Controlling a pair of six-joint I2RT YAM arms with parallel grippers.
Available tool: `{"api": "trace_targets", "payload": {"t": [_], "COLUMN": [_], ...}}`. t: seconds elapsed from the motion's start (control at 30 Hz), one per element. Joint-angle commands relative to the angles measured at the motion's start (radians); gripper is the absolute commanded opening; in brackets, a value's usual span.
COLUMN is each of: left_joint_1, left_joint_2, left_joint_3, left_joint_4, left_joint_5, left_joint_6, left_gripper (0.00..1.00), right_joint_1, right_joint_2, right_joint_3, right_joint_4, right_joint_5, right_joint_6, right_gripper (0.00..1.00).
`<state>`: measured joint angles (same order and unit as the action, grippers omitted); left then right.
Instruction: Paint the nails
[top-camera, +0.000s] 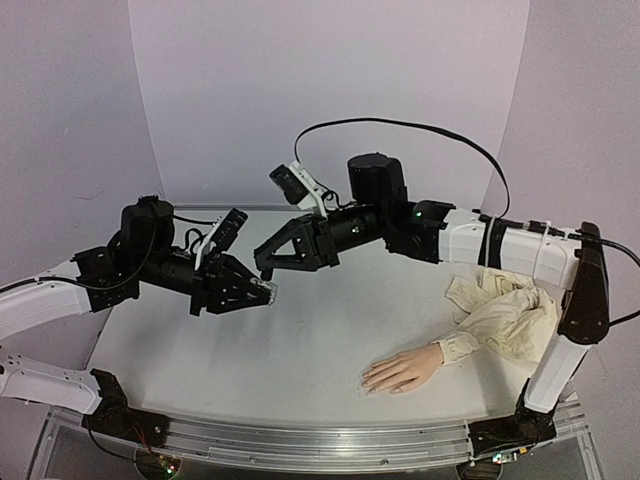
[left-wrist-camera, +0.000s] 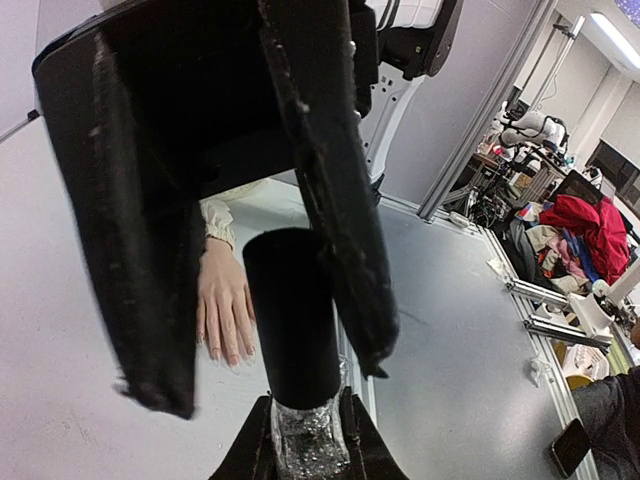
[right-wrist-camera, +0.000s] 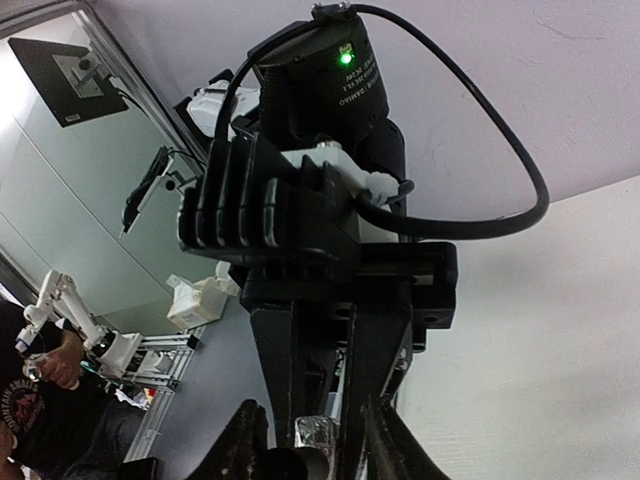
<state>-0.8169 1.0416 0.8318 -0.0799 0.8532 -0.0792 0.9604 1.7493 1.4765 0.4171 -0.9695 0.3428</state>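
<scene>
You are looking straight at the left gripper (right-wrist-camera: 326, 418), with a green light (right-wrist-camera: 345, 57) lit on its body and a black cable (right-wrist-camera: 500, 170) looping off its side. Its jaws flank a clear bottle (right-wrist-camera: 320, 436), which sits between the right gripper (right-wrist-camera: 312, 405) jaws. The white counter (right-wrist-camera: 540, 340) lies behind.

Overhead light: soft, even, bright; faint shadows on the counter (top-camera: 300, 340).
Left wrist view: right pincer (left-wrist-camera: 268, 380) blurred up close; ceiling strip glares top right.
Right wrist view: edges bowed.

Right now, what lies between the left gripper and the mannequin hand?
Nothing: the top view shows only bare table between the left gripper and the hand.
</scene>
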Motion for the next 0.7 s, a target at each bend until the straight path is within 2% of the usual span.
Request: {"api": "trace_targets", "payload": {"t": [0.0, 0.07, 0.17, 0.3, 0.37, 0.43, 0.5, 0.53, 0.6, 0.67], "left_joint_1": [0.004, 0.005, 0.008, 0.02, 0.021, 0.021, 0.021, 0.021, 0.021, 0.02], "left_joint_2": [-0.001, -0.002, -0.012, -0.014, -0.008, 0.006, 0.03, 0.053, 0.111, 0.161], "left_joint_3": [0.059, 0.06, 0.061, 0.088, 0.105, 0.101, 0.076, 0.074, 0.091, 0.114], "left_joint_4": [0.02, 0.02, 0.02, 0.022, 0.047, 0.133, 0.283, 0.358, 0.461, 0.508], "left_joint_5": [0.025, 0.0, -0.118, -0.375, -0.543, -0.769, -0.948, -1.004, -1.045, -1.015], "left_joint_6": [0.008, 0.013, 0.014, 0.035, 0.06, 0.075, 0.105, 0.116, 0.13, 0.124], "left_gripper": [0.0, 0.0, 0.0, 0.0, 0.0, 0.0, 0.0, 0.0, 0.0, 0.0], "right_joint_1": [0.015, 0.024, 0.036, 0.055, 0.067, 0.106, 0.167, 0.194, 0.245, 0.274], "right_joint_2": [0.022, 0.022, 0.014, 0.009, 0.015, 0.034, 0.076, 0.099, 0.145, 0.192], "right_joint_3": [0.049, 0.042, 0.011, -0.054, -0.075, -0.064, -0.004, 0.023, 0.065, 0.113], "right_joint_4": [0.071, 0.074, 0.071, 0.071, 0.051, -0.013, -0.139, -0.201, -0.266, -0.285], "right_joint_5": [-0.056, -0.054, -0.023, 0.133, 0.329, 0.601, 0.974, 1.145, 1.37, 1.444], "right_joint_6": [0.013, 0.01, 0.008, 0.028, 0.062, 0.097, 0.16, 0.222, 0.327, 0.381], "right_gripper": [0.24, 0.17, 0.02, 0.0, 0.0, 0.0, 0.0, 0.0, 0.0, 0.0]}}
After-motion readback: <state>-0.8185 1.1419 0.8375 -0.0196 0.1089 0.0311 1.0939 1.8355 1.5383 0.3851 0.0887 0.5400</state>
